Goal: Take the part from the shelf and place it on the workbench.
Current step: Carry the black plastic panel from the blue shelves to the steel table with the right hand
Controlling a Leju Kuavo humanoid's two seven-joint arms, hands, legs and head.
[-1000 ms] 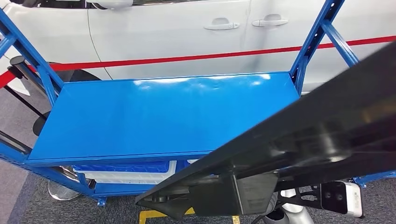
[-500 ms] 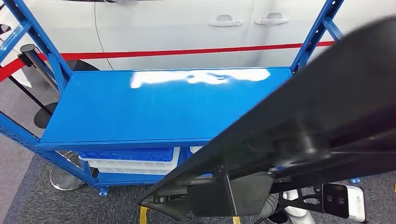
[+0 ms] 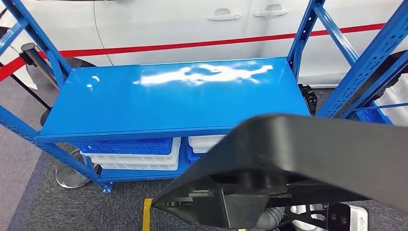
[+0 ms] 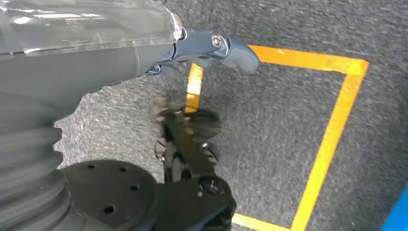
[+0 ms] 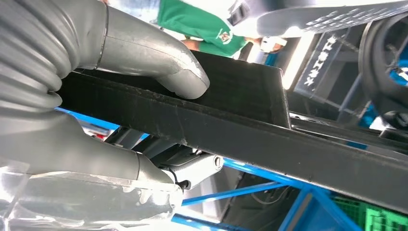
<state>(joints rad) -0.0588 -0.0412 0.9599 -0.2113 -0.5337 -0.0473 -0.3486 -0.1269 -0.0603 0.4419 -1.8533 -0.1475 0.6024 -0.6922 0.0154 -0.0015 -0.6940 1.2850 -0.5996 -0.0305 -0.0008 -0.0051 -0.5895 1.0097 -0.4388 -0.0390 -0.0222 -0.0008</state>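
Since a second ago: view has swung, so the blue workbench (image 3: 168,98) sits a little further left and a second blue rack (image 3: 373,62) now shows at the right; the black part (image 3: 308,163) cuts across the lower right flatter than before, no longer as a steep diagonal.
Part: long, flat, black plastic piece (image 5: 250,130), held up in the air in front of the bench, over its near right corner, not touching the top.
Right hand: thick grey thumb pressed on one face of the part, the rest of the hand (image 5: 144,120) wrapped under the other side, so it grips the part by its edge.
Left hand: hangs low over grey carpet (image 4: 269,110) marked with yellow tape lines (image 4: 332,134); fingers stick out, nothing in it that I can see.
Workbench top: bare blue sheet with bright glare patches toward the back.
Under the bench: blue and white bins (image 3: 134,154) stacked on the lower level.
Behind: white car (image 3: 192,24) with a red barrier belt in front of its doors.
Person: green shirt (image 5: 202,24) seen past the part in the right wrist view.
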